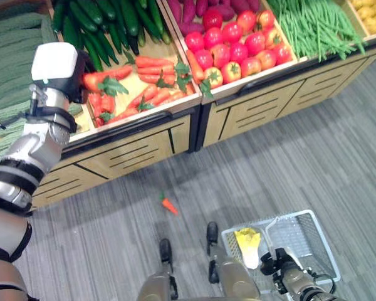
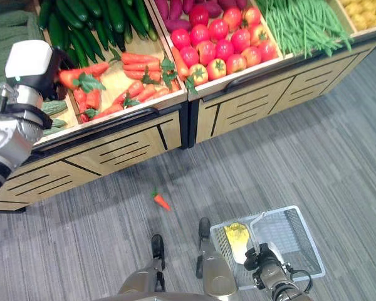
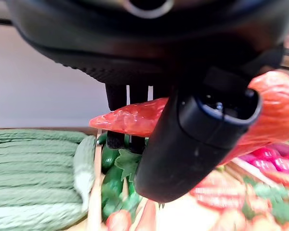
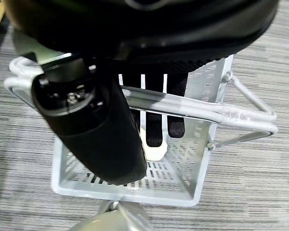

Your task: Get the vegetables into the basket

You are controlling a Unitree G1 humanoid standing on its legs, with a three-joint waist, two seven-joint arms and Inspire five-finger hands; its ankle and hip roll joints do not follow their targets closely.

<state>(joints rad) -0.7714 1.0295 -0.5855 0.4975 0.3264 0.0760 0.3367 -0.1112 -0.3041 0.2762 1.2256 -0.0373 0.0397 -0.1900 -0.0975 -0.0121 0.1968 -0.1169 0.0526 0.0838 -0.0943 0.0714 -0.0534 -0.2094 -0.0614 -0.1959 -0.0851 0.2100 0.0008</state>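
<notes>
Left wrist view gives you the clearest read: your left hand [image 3: 192, 130] has its thumb and fingers curled round a carrot [image 3: 135, 118], the orange tip sticking out past the fingers [image 3: 116, 96]. From the head camera, that hand [image 1: 57, 69] sits raised over the carrot bin [image 1: 141, 84] of the wooden produce stand [image 1: 131, 150], at the bin's left end, with the carrot's leafy top showing beside it. Cucumbers [image 1: 106, 22] lie in the bin behind, tomatoes [image 1: 238, 47] and green beans [image 1: 313, 25] in the bins to the right.

1 loose carrot on the floor [image 1: 168, 204] lies on the grey carpet [image 1: 288, 163], well apart from the stand and between it and the basket.

Your right hand [image 4: 96, 130] is closed on the handle [image 4: 197, 111] of the light grey plastic basket [image 4: 135, 185]; thumb on one side of the bars, fingers wrapped on the other. From the head camera the basket [image 1: 313, 232] hangs low at lower right, with a yellow-green leafy vegetable [image 1: 247, 244] lying inside at its left end.
</notes>
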